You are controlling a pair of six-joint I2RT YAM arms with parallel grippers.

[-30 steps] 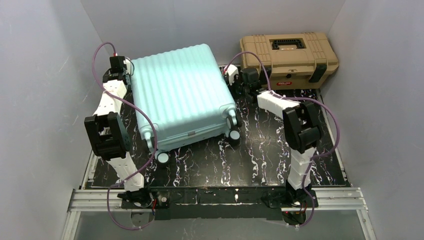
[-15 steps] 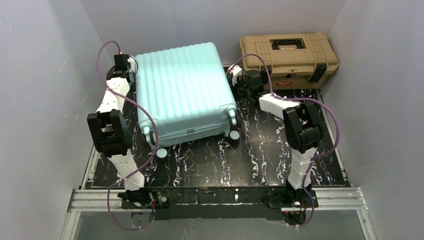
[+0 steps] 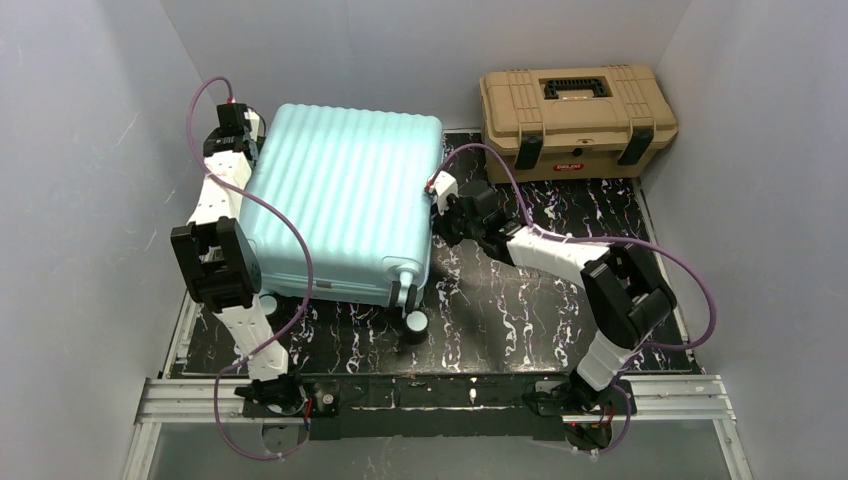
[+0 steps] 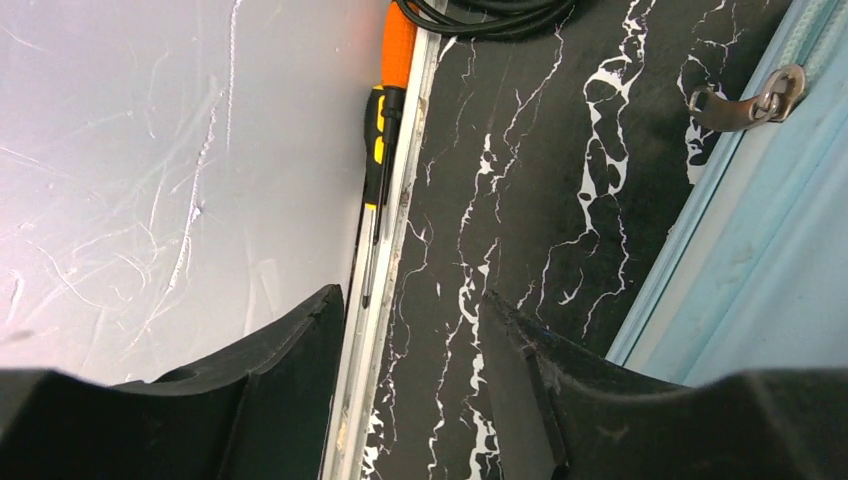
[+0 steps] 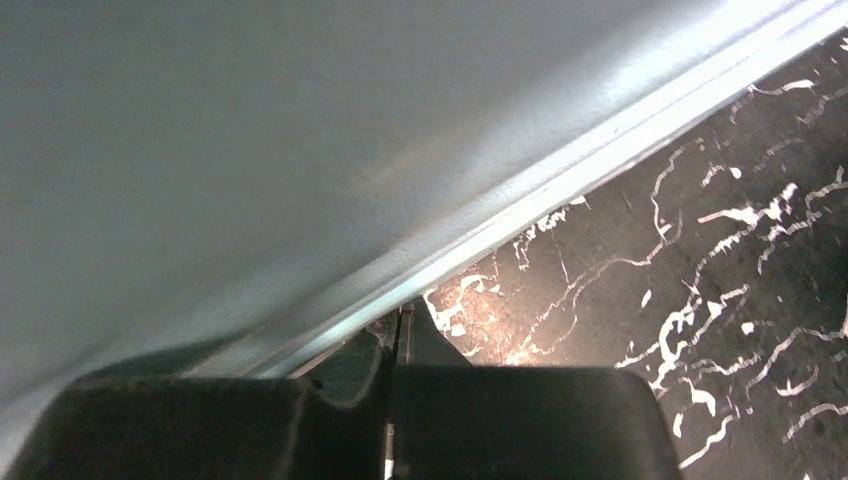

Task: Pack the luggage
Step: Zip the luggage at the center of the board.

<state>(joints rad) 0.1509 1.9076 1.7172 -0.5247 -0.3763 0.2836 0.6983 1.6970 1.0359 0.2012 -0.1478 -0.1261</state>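
Note:
The luggage (image 3: 340, 200), a pale mint-blue ribbed hard-shell suitcase, lies closed and flat on the left half of the black marbled table (image 3: 520, 310), with one black wheel (image 3: 415, 321) at its near right corner. My left gripper (image 3: 240, 125) hangs at its far left corner, open with only table between the fingers (image 4: 412, 300). The shell edge (image 4: 760, 250) and a metal zipper pull (image 4: 750, 100) show to its right. My right gripper (image 3: 437, 202) is shut and empty, its tips (image 5: 400, 318) against the lower rim of the suitcase's right side (image 5: 250, 130).
A tan toolbox (image 3: 575, 115) with black latches stands closed at the back right. An orange and black screwdriver (image 4: 385, 130) lies along the table's left rail by the white wall. Black cables (image 4: 480, 10) coil at the far end. Walls close in on three sides.
The suitcase has swung clockwise and slid left and nearer, and its wheels still face the front. The right gripper followed its side to the left. The left gripper went from shut to open.

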